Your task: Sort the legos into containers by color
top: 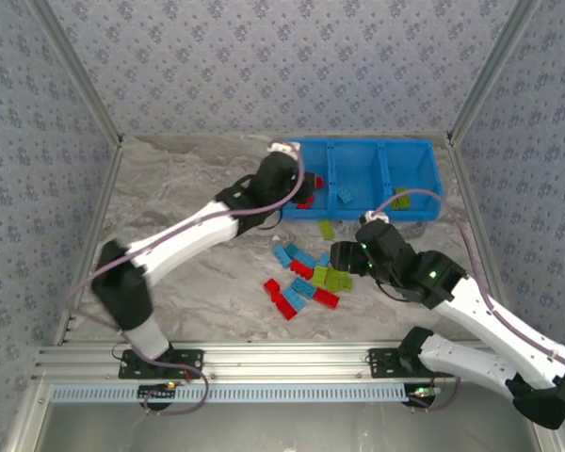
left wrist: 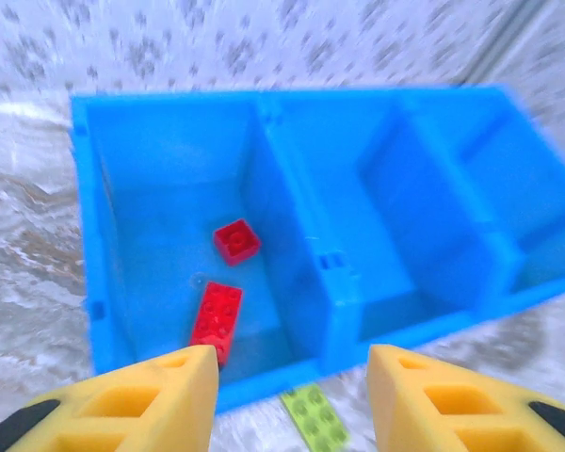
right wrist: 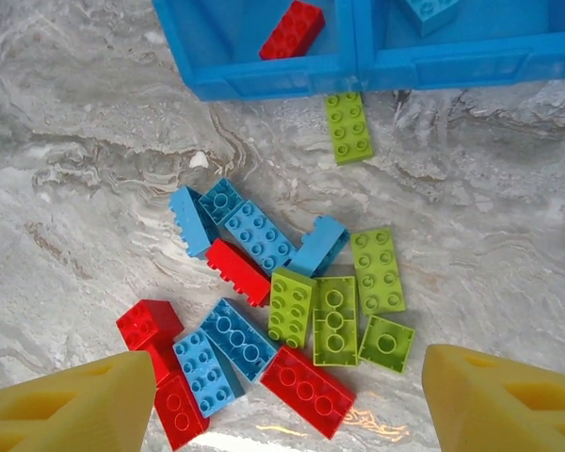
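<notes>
The left gripper (left wrist: pixel 292 377) hangs over the near wall of the bright blue plastic bin (left wrist: pixel 85 235), above its left compartment. Its yellow fingers (left wrist: pixel 169 386) are apart with nothing between them. I'd guess that spot is chosen for dropping red, since two small red studded bricks (left wrist: pixel 217 320) lie on that floor. The right gripper (right wrist: pixel 287 395) hovers over the loose pile of red, light blue and lime green bricks (right wrist: pixel 292 301) on the grey marbled table (right wrist: pixel 94 141), its fingers spread wide and empty, seemingly lining up a pick. One lime green brick (right wrist: pixel 348 126) lies flat just outside the bin's front wall. Most of the sorting looks undone.
</notes>
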Tool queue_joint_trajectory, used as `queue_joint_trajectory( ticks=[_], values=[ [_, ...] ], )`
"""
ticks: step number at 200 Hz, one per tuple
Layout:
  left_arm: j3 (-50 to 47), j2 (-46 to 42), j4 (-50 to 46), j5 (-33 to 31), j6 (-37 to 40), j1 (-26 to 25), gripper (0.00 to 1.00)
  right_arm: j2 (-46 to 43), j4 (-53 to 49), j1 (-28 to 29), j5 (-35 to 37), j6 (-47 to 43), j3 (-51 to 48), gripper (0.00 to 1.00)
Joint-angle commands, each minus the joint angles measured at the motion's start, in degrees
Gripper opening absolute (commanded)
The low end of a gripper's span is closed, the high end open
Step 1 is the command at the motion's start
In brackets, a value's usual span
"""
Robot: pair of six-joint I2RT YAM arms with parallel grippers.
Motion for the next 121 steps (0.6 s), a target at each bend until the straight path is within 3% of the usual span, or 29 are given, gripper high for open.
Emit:
queue_joint_trajectory(
  ticks=[1, 52, 78, 121],
  values=[
    [-9.5, -12.9, -1.3, -3.6, 2.2, -1.7, 0.46, 4.3, 6.0, 0.5, -3.6, -2.4, -1.1, 0.77],
    [-28.4, -37.1, -16.1, -0.4, 8.3, -3.3, 0.48, 26.5, 13.2, 1.7, -12.8, -12.2, 6.2, 0.76],
    [-37.0, -47.9, -19.1, 11.0, 9.5, -3.4, 0.61, 39.9, 12.2, 3.3, -9.0, -16.9, 13.2, 0.74],
    [-41.9, -56.5, -24.5, 12.3, 0.6, -3.4, 0.79, 56.5, 13.3, 4.2, -6.8, -20.0, 23.4, 0.73]
  ],
)
